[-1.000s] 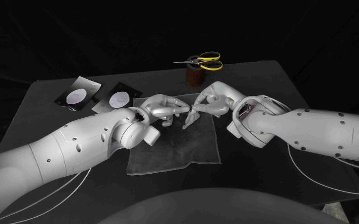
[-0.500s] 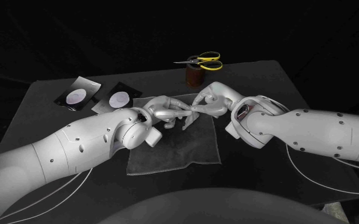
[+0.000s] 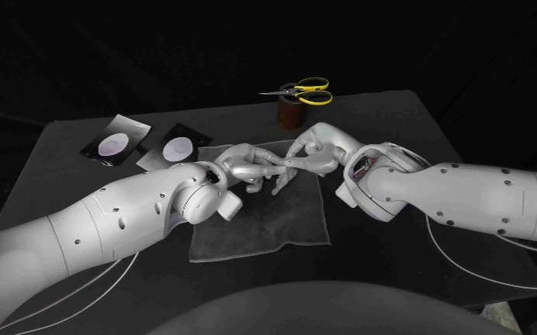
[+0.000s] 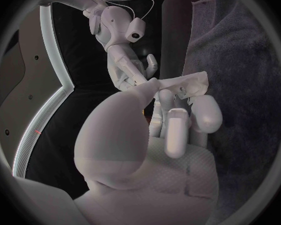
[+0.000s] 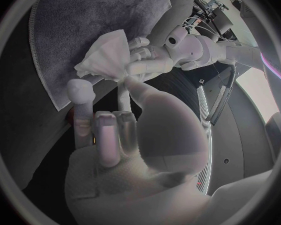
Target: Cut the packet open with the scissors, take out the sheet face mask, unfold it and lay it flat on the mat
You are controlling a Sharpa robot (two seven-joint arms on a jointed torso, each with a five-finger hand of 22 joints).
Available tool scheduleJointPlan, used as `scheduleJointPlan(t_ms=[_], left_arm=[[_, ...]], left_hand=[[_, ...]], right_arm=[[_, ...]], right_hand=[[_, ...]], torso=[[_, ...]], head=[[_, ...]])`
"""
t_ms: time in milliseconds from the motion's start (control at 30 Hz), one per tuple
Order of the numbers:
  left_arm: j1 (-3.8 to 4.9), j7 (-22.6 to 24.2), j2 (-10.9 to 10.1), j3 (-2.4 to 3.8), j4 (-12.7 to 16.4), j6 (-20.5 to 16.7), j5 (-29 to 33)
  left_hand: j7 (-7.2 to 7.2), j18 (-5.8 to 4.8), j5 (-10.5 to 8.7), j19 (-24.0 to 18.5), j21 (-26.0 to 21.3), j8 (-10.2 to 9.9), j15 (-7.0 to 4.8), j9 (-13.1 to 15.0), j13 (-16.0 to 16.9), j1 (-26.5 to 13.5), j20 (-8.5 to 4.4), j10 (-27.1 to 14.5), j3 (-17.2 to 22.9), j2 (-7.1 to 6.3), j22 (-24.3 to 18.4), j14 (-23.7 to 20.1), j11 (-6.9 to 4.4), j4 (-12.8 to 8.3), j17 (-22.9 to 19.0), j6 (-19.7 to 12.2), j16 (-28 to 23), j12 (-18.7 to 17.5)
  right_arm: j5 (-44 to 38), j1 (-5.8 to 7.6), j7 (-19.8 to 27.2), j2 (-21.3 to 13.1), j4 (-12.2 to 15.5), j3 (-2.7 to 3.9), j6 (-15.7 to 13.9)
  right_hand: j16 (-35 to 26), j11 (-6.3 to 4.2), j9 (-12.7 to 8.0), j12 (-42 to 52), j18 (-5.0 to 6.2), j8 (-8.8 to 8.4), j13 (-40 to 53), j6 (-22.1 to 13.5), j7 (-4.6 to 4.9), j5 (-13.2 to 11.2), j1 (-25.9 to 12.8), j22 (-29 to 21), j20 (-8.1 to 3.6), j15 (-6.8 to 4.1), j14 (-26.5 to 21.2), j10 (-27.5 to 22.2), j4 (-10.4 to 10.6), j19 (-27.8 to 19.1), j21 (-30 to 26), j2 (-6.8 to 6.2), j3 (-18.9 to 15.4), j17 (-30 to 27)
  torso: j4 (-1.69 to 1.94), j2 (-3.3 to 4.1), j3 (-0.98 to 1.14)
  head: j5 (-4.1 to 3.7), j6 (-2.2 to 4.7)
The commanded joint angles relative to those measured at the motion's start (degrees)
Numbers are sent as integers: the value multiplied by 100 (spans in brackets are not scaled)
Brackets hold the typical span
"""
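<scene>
Left robot hand [image 3: 248, 163] and right robot hand [image 3: 314, 153] both pinch the folded sheet face mask [image 5: 106, 55] well above the mat [image 3: 263, 230]; judge it limp, damp and easily torn, so you grip opposite edges.

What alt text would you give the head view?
The left hand and right hand pinch a white sheet mask between them over a grey mat. Yellow-handled scissors stand in a brown holder behind; two packets lie at left.

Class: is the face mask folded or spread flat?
Folded: the mask, bunched, pinched between left hand and right hand over the mat.
</scene>
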Motion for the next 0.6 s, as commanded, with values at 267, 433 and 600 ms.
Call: scheduleJointPlan(t_ms=[267, 433, 600], left_arm=[[0, 239, -3, 7, 7, -105, 154], [-1, 240, -8, 7, 4, -106, 173], [-1, 240, -3, 7, -3, -110, 186]], left_hand=[[-115, -40, -9, 66, 17, 140, -120, 32, 176, -6, -50, 244, 44, 263, 51, 134, -79, 65, 603, 339, 12, 77], [-170, -40, -9, 69, 18, 229, -157, 79, 210, 21, -78, 304, 32, 326, 54, 148, -121, 51, 627, 462, 16, 75], [-172, -43, -7, 78, 24, 292, -183, 122, 277, 91, -102, 394, 76, 388, 67, 166, -145, -3, 661, 492, 24, 75]], right_arm=[[-1, -4, 18, -7, 9, 2, 79], [-1, -5, 18, -12, 10, 2, 68], [3, -7, 25, -16, 30, 2, 45]], right_hand=[[19, -32, 139, 40, 59, 154, 1421, 78, -32, 13, 23, 20, -18, -25, 596, 576, -30, 32, 25, 101, 67, 1510], [19, -32, 139, 40, 59, 154, 1421, 78, -32, 13, 23, 20, -18, -25, 596, 576, -30, 32, 25, 101, 67, 1510], [19, -32, 139, 40, 59, 154, 1421, 78, -32, 13, 23, 20, -18, -25, 596, 576, -30, 32, 25, 101, 67, 1510]], torso=[[3, -1, 4], [1, 0, 6], [1, 0, 8]], head=[[0, 0], [4, 0], [10, 0]])
